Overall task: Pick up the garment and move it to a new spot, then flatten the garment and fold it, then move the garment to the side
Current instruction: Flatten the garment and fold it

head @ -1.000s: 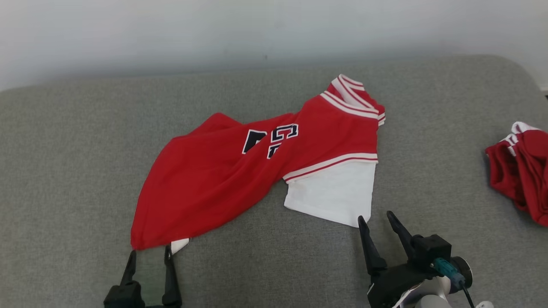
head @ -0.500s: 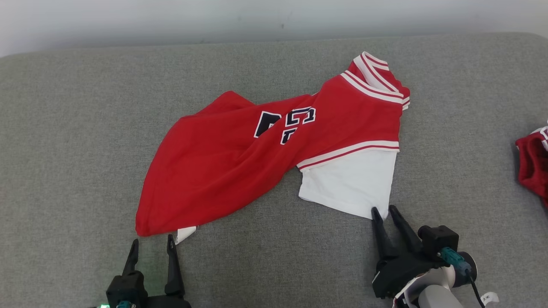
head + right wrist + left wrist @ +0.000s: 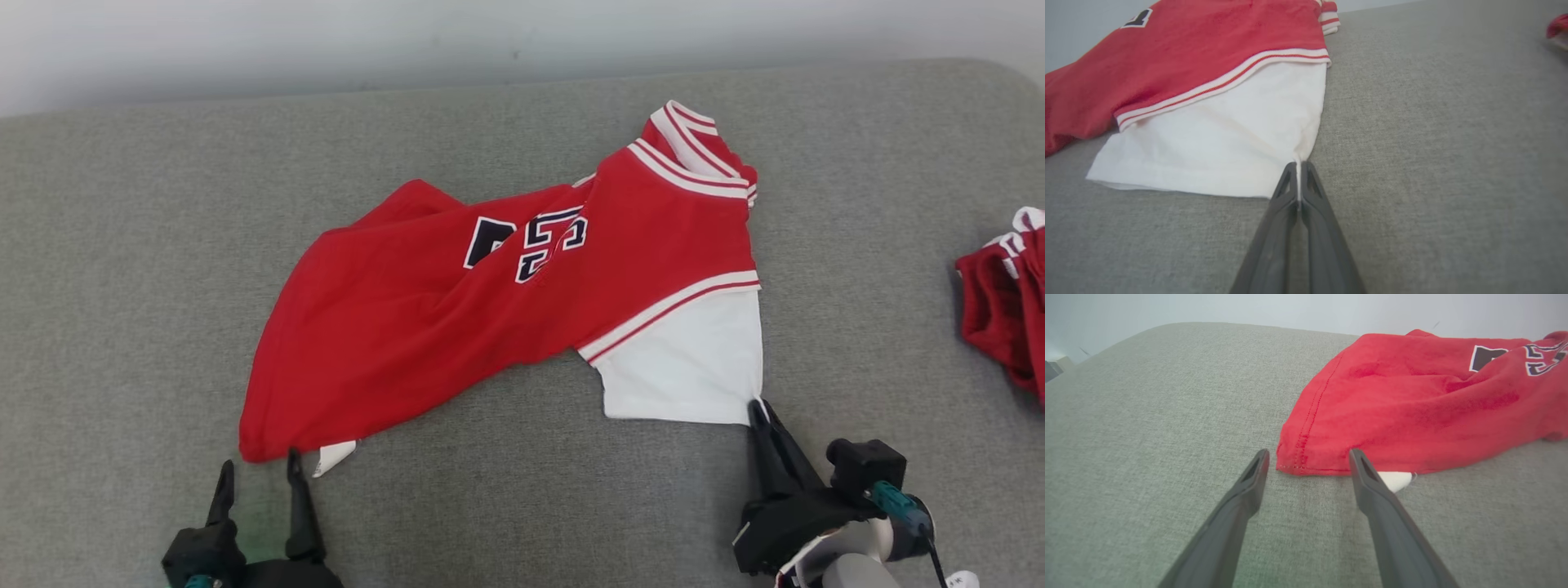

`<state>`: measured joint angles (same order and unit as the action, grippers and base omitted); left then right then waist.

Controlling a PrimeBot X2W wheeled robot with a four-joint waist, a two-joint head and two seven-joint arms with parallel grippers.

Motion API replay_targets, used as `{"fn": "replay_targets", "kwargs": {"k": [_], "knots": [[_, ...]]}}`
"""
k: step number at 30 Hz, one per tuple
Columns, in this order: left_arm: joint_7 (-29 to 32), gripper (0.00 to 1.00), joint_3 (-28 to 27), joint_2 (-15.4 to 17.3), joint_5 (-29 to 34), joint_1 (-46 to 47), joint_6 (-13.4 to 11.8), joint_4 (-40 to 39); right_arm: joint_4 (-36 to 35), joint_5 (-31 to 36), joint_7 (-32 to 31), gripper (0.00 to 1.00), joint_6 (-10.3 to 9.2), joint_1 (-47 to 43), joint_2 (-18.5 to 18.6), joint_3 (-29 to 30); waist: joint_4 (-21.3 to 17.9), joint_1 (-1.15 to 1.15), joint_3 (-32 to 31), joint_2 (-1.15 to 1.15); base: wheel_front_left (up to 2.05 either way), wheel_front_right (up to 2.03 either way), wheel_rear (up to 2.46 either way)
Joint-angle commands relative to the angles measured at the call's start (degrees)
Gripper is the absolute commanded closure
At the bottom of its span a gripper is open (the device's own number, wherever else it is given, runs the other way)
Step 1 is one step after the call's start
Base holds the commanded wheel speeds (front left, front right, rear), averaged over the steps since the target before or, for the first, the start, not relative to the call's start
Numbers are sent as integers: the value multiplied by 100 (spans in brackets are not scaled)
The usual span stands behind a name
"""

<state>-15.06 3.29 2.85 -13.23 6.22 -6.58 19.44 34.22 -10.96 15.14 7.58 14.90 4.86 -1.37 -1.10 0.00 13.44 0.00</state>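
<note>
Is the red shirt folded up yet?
Not yet. The shirt lies rumpled and twisted, its numbers creased.

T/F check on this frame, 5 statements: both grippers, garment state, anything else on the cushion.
1. The right gripper is shut on a corner of the garment's white section. True.
2. The left gripper is clamped on the red hem. False: it is open, with its fingers apart at the hem corner.
3. The garment is folded into a neat rectangle. False: it lies spread out and rumpled, not yet folded.
4. A second red garment lies near the right edge of the grey cushion. True.
5. The garment hangs in the air. False: it lies on the cushion.
</note>
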Motion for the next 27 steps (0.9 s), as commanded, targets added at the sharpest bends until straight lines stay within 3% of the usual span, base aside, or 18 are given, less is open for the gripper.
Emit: {"fn": "replay_targets", "kwargs": {"k": [1,16,17,18,19,20,27], "knots": [[-16,0,-51,7,-63,-8,-22,21,-73,-37,-4,100,-18,-105,25,37,-96,0,-15,0,0,0,0],[-11,0,-462,6,-708,173,-53,504,-487,10,-2,100,-18,-220,90,258,-531,0,144,0,0,0,0],[-10,8,-440,1,-690,175,-16,547,-496,7,-3,100,-18,-210,85,252,-546,0,149,0,0,0,0],[-5,68,-417,0,-698,189,33,587,-512,-2,-2,100,-18,-202,76,254,-557,0,155,0,0,0,0],[3,94,-391,-7,-649,213,54,613,-524,-10,-2,100,-18,-196,70,253,-565,0,159,0,0,0,0],[3,100,-372,-10,-625,238,91,616,-540,-18,-2,100,-18,-187,65,261,-567,0,160,0,0,0,0],[-15,100,-406,1,-449,311,201,349,-745,-84,-2,100,-18,-160,31,334,-515,0,-14,0,0,0,0]]}}
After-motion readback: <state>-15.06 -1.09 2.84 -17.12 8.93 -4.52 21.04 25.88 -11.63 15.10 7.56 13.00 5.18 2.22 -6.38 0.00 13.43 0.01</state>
